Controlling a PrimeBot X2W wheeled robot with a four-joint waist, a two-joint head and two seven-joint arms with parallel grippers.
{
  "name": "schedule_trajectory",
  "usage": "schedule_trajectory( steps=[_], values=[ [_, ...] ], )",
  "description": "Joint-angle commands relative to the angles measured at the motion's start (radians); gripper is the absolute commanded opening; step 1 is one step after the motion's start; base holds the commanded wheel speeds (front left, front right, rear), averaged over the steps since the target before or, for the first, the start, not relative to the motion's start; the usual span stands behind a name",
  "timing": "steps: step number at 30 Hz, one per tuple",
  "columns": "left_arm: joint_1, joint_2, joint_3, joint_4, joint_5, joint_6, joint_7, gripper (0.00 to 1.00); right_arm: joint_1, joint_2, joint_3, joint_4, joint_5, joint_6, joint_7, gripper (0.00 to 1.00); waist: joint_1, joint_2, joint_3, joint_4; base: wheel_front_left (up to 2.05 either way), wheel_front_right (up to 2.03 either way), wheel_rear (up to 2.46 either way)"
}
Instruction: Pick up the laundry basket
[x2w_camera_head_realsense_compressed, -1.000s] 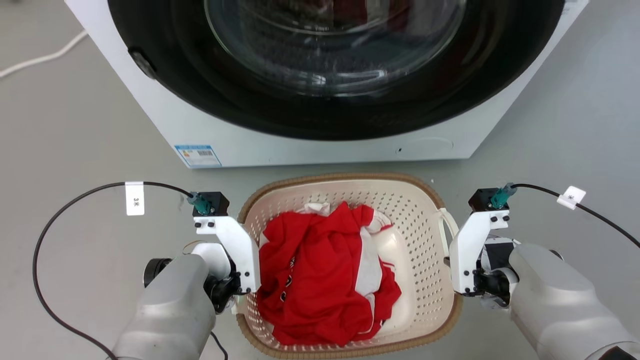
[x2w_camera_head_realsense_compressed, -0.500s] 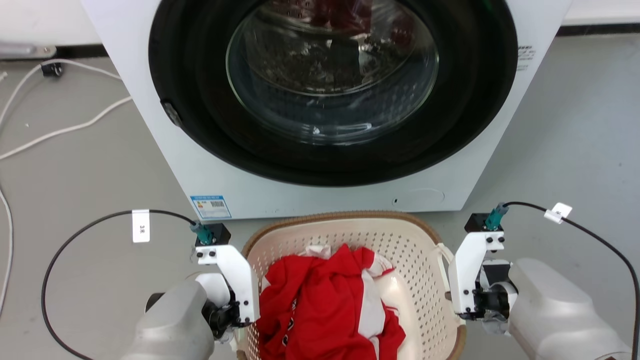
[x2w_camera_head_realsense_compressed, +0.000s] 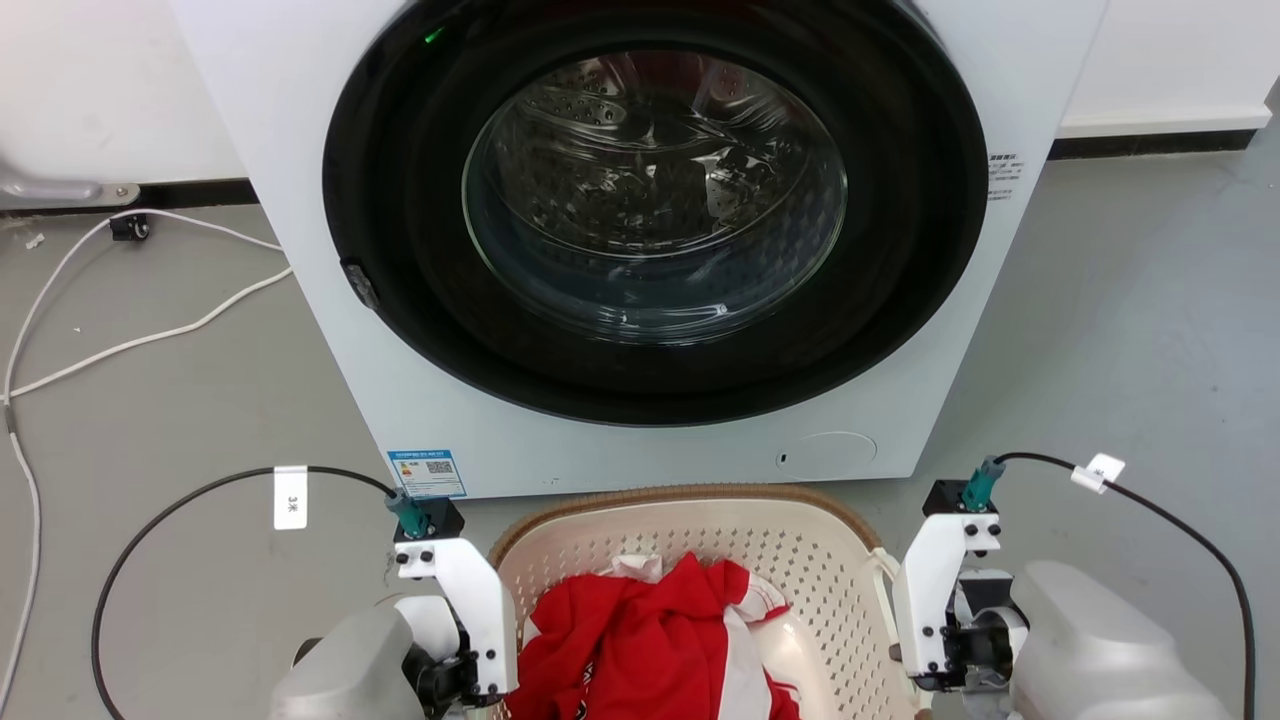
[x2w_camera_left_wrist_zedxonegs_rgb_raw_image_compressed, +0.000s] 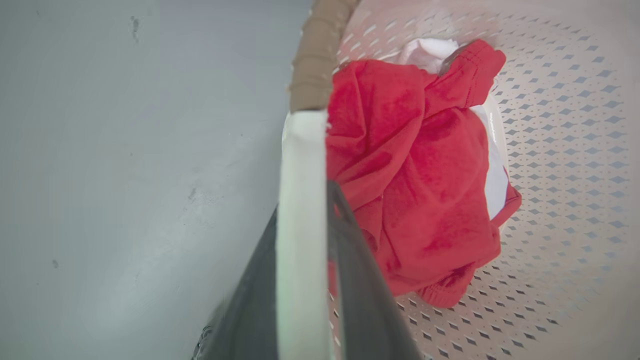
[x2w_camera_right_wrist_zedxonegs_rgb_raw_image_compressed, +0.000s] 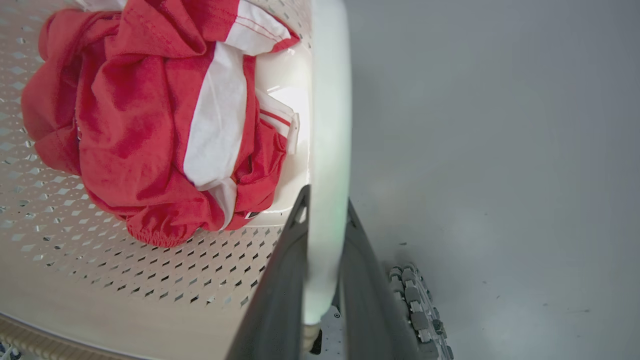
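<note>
Lifting is the step in hand, as I judge it, since each tool is already fastened to a handle of the cream, perforated plastic laundry basket (x2w_camera_head_realsense_compressed: 680, 493) with the brown woven-look rim. The basket lies at the near edge of the head view, between the two pale forearms.

The left tool (x2w_camera_left_wrist_zedxonegs_rgb_raw_image_compressed: 303, 197) has its two dark fingers pressed together on the flat white side handle (x2w_camera_left_wrist_zedxonegs_rgb_raw_image_compressed: 302, 150) on the basket's left, and the strip runs up between them with no gap to see. The right tool (x2w_camera_right_wrist_zedxonegs_rgb_raw_image_compressed: 325, 196) pinches the matching white right handle (x2w_camera_right_wrist_zedxonegs_rgb_raw_image_compressed: 327, 100) in the same way. Neither tool touches the crumpled red and white garment (x2w_camera_head_realsense_compressed: 640, 650) lying loose on the basket's bottom. Whether the basket's base is clear of the grey floor (x2w_camera_head_realsense_compressed: 1130, 330) I cannot tell.

The next move, I judge, calls for both arms to rise together at one rate. That would keep the basket level so the garment does not slide. The pinch must stay firm, because the handles look thin and smooth and could slip out.

Just beyond the basket's far rim stands the white front-loading washing machine (x2w_camera_head_realsense_compressed: 700, 450) with its round glass door (x2w_camera_head_realsense_compressed: 655, 190). A straight upward lift should stay clear of its front. Farther off, a white cable (x2w_camera_head_realsense_compressed: 150, 335) trails over the floor toward the wall.
</note>
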Motion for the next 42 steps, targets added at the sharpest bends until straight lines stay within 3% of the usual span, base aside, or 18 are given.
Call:
schedule_trajectory(
  steps=[1,42],
  values=[
    [0.013,-0.007,-0.009,-0.01,-0.011,-0.013,-0.003,0.0,0.014,0.013,0.003,0.0,0.008,0.003,0.0,0.0,0.0002,0.0,-0.003,0.002,0.0,0.0,0.0],
    [0.005,-0.013,-0.113,-0.003,-0.129,-0.013,-0.057,0.0,-0.025,0.03,-0.004,0.032,0.048,0.003,0.038,0.0,0.0002,0.0,-0.001,-0.004,0.0,0.0,0.0]
  ],
)
